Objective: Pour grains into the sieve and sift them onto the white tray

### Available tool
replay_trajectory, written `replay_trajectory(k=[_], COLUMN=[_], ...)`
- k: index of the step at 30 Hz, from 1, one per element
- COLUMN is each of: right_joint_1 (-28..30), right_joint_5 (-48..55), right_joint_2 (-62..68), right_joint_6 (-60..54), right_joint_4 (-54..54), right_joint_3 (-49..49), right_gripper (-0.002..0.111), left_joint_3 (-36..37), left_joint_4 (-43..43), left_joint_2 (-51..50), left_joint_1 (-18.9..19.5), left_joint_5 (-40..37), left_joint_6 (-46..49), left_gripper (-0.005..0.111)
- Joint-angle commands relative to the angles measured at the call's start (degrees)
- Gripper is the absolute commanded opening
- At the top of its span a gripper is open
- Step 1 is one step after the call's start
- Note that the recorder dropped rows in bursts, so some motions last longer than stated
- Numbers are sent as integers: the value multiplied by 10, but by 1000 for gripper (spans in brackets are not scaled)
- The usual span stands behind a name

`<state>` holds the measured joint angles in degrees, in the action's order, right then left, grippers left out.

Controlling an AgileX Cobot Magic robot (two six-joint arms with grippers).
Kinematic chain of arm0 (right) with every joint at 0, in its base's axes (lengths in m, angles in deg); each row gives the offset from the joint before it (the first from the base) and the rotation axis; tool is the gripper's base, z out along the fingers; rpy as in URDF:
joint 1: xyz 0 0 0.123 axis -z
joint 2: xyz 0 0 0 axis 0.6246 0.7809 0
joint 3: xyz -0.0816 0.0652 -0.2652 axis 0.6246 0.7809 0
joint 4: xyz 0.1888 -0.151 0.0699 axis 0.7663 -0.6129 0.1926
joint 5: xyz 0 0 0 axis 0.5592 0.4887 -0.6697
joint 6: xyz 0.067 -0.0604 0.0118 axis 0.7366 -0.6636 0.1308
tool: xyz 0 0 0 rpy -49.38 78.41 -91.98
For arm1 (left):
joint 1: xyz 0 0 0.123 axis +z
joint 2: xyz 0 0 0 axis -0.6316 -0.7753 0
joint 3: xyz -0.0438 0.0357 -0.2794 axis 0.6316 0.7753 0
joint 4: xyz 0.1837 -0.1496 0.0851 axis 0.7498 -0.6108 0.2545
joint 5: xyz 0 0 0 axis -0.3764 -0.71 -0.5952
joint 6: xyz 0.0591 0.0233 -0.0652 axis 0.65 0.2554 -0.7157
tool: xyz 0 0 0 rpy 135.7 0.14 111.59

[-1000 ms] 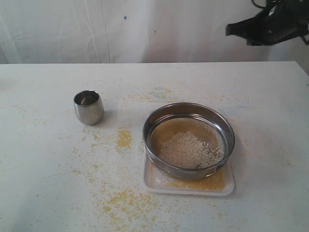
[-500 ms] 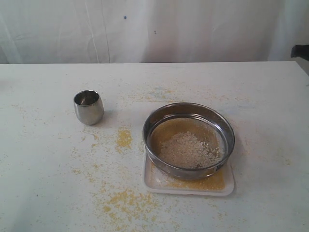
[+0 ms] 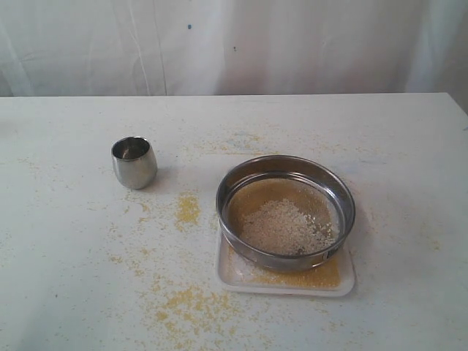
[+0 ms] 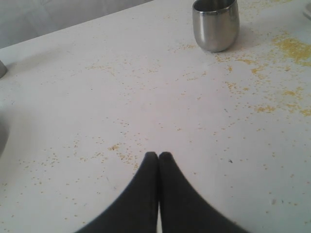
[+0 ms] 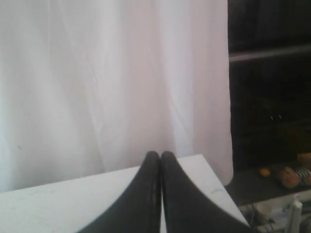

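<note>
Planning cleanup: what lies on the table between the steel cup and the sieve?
In the exterior view, a patch of spilled yellow grains lies on the table between the steel cup and the sieve.

Most of tray (image 3: pixel 346 281) hidden under sieve (image 3: pixel 278 257); only near edge shows. Cup (image 4: pixel 216 26) rim cut off in left wrist view.

noted small rounded steel cup (image 3: pixel 134 161) upright on white table (image 3: pixel 66 248), mouth upward, interior dark (contents not discernible). observed white curtain (image 3: pixel 292 44) behind far table edge, faintly creased, bearing small blue mark (image 3: pixel 189 27). in right wrist view, recorded dark recess (image 5: pixel 269 107) beside curtain edge, crossed by pale horizontal bar (image 5: pixel 269 52); found blurred orange items (image 5: pixel 286 175) low within it.
</note>
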<state>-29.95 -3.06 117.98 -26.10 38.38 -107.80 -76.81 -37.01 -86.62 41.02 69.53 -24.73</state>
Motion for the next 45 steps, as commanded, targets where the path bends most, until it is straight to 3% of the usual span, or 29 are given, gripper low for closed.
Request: replay_trajectory(k=[1,9,21,28,33,37,42,45], right_joint_1=[-37,-87,-87,-87,-87,-87,-87,-87], right_joint_5=[45,124,117,-144,-200,-148,179,187], right_joint_2=[-111,-267,-396,-417,-417,-417,-417,-417], right_joint_6=[2,-11,-14,-19,-124,-131,-59,-70], right_joint_4=[0,5,-16,-17,32,68,75,70], right_joint_3=[29,51,51,163,282,376,376,376], right_gripper=[0,0,0,0,0,0,0,0], left_joint_3=[2,2,2,2,2,2,2,2], left_joint_4=[-1,-1,-1,-1,-1,-1,-1,-1], left_joint_2=[3,3,3,3,3,3,3,3], left_joint_1=[-5,-5,-5,-5,-5,-5,-5,-5], left_joint_5=[0,0,0,3,3,3,3,3], left_joint_6=[0,0,0,0,0,0,0,0], left_gripper=[0,0,0,0,0,0,0,0])
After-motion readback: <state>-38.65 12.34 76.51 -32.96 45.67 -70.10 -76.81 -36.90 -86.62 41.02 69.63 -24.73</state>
